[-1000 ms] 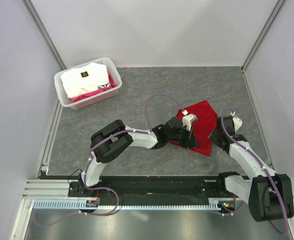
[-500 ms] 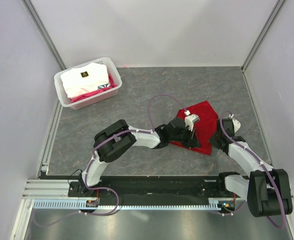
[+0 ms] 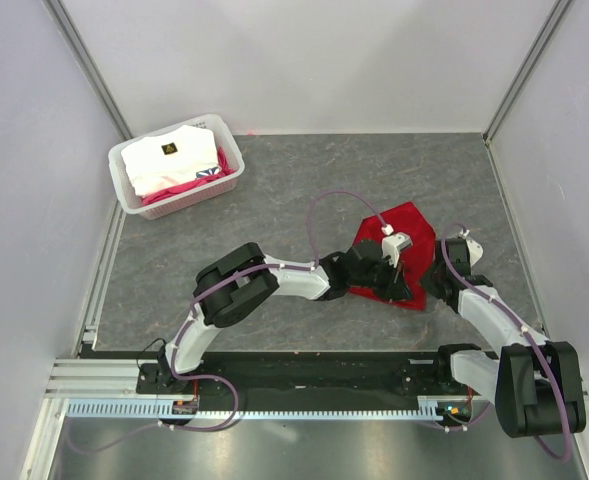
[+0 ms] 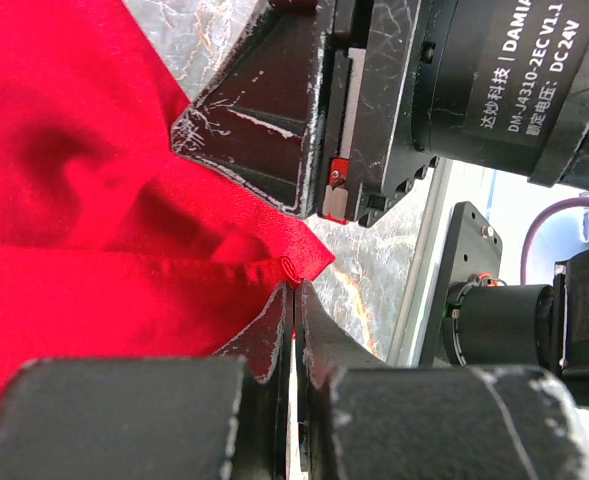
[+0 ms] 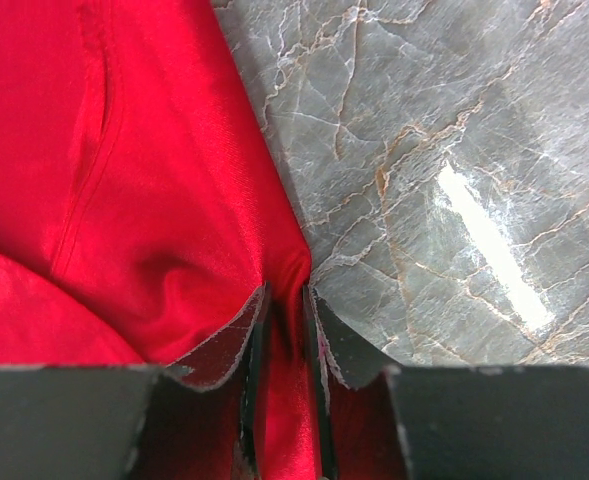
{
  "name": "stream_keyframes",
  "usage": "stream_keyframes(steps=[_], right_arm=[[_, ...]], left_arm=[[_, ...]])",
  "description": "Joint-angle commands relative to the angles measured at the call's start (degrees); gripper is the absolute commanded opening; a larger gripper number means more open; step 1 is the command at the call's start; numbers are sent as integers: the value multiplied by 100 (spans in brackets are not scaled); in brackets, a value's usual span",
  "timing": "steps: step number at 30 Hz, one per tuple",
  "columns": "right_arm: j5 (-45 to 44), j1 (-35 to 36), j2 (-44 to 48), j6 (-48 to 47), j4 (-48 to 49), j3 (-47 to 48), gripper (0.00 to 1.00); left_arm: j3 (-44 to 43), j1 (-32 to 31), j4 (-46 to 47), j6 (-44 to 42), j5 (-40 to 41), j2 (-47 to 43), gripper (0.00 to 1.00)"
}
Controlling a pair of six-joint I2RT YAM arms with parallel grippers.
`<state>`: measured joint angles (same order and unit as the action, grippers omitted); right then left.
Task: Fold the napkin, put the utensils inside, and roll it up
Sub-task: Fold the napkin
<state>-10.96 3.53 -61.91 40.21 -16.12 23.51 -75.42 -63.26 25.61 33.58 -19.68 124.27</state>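
1. Step in hand, my read: the fold. The napkin lies bunched at centre right of the top view, on the bench, with layers lapping in the wrist views. It isn't rolled.
2. My left end effector is fully closed and pinches the napkin's hemmed edge right at the fingertips.
3. My right end effector is nearly closed, with only a thin gap. Red cloth fills that gap, so I've got the napkin's side edge on that side.
4. Both grips sit close together at the napkin's lower right edge in the top view. The left wrist view shows my other end effector just beyond the hem.
5. I can't see the spoon in any view, so I can't tell where it is.
6. Next move, my guess: open both grippers and let go of that edge.
7. Containers: one white basket at upper left, well apart from the napkin. It holds folded white fabric with pink cloth under it.
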Motion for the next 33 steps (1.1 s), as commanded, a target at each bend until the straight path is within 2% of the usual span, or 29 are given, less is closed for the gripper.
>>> stream_keyframes(steps=[1,12,16,23,28,31,33], right_arm=[[59,-19,39,-66,-49,-109,26],[85,-19,65,-83,-49,-110,26],[94,-19,117,-74,-84,-92,27],[121,-19,206,-101,-181,13,28],[147,-10,372,-127,-356,242,32],[156,-19,583,-171,-532,435,38],[147,-19,732,-206,-716,575,46]], left_arm=[[-289,-81,-29,-230,-9,168,2],[-465,-107,-135,-168,-88,335,4],[-526,-107,-135,-124,-115,239,21],[-579,-107,-135,-115,-176,-34,59],[-430,-98,-161,-168,-115,-385,70],[-281,-63,-257,-247,8,-780,75],[-132,24,-328,-282,87,-1140,77]])
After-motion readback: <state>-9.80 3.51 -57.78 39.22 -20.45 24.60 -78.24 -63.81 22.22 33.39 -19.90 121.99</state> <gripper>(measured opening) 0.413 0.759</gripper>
